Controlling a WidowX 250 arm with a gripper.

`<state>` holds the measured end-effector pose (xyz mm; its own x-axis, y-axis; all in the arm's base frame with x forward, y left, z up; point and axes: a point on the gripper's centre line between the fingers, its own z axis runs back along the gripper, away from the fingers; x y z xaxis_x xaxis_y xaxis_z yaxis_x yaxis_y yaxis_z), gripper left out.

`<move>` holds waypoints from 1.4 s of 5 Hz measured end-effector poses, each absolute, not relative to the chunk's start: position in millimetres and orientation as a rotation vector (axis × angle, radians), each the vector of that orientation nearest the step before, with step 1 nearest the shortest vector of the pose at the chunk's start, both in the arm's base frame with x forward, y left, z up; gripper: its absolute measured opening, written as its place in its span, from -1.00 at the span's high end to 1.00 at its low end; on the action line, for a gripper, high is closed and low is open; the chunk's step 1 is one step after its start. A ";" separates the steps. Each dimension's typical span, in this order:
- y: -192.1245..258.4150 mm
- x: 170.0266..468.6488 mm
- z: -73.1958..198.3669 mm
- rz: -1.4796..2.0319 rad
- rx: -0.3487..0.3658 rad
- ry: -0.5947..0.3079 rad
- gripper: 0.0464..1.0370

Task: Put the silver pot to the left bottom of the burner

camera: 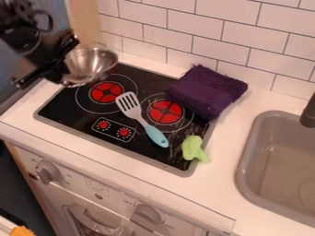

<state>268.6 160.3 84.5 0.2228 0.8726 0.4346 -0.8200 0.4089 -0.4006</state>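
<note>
- Silver pot (92, 63) up at the top left of the view, tipped over the stovetop's back left corner, and the black tool (54, 71) is right at its left side.
- Whether that tool is spread, pressed together or pinching the pot, I can't tell from here.
- Just below the pot, there's the red left burner (106, 92); the right burner (166, 112) sits across from it.
- Between them, a slotted spatula (155, 133) lies slantwise, metal head near the left burner, blue handle pointing down right.
- Purple cloth (206, 90), folded, overlapping the back right corner; green toy (192, 147) over the right edge, lower down.
- All this on a black stovetop (64, 103) set in a white bench (230, 138), grey sink (243, 179) at right, white tiles (206, 30) behind, oven knobs (48, 172) below.
</note>
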 end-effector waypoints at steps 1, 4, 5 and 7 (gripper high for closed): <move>170.5 260.9 74.1 1.198 -0.034 -0.661 0.93; 189.9 250.8 40.4 1.232 0.091 -0.705 0.93; 188.9 252.4 36.2 1.222 0.092 -0.701 0.84; 186.6 249.7 33.8 1.286 0.081 -0.677 -0.08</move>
<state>249.7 186.6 33.8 0.1175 0.8545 0.5060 -0.9006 0.3064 -0.3083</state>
